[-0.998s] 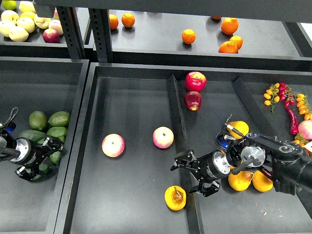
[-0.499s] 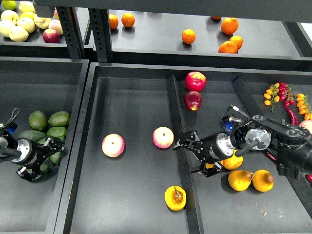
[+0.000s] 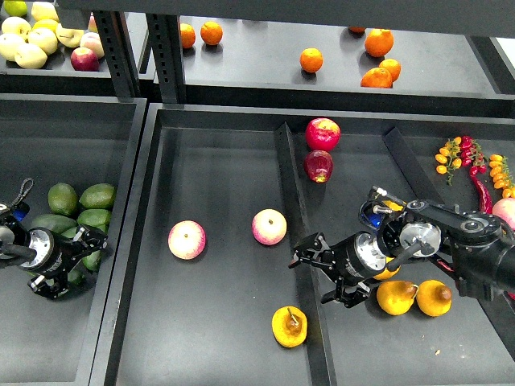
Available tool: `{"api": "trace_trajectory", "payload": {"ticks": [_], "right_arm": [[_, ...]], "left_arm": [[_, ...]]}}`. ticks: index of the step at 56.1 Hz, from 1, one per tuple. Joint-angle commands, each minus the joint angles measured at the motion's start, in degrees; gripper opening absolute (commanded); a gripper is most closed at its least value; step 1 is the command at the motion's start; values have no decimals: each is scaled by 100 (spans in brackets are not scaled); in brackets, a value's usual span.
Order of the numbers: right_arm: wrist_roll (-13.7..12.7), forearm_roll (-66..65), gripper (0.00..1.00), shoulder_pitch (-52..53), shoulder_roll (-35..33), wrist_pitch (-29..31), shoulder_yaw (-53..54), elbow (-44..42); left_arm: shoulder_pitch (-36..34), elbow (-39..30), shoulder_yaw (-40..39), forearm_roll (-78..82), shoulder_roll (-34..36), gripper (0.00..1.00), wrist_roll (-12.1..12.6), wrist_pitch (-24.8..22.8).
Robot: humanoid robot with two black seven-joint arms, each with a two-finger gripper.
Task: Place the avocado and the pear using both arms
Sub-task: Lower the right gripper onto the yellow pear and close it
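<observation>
Fingers of the right gripper (image 3: 320, 277) spread wide above the pear (image 3: 289, 326); left gripper (image 3: 79, 261) fingers spread beside the avocado (image 3: 96, 217) pile.

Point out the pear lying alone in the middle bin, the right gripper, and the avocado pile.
pear (image 3: 289, 326), head view, middle of its yellow body.
right gripper (image 3: 324, 276), head view, between its open fingertips.
avocado pile (image 3: 96, 196), head view, top right avocado's body.
</observation>
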Motion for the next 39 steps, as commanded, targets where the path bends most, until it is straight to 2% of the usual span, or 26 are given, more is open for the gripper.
{"api": "trace_trajectory", "payload": {"ticks": [1,39], "right_arm": [[0,-50,100,-203,139,0,-30,1],[0,-340,100,-572,421,0,23,-368]], "left_arm": [[-7,-1,-3,0,-28,100,0,-2],[-7,8,-12,0,-89,100,0,-2]]}}
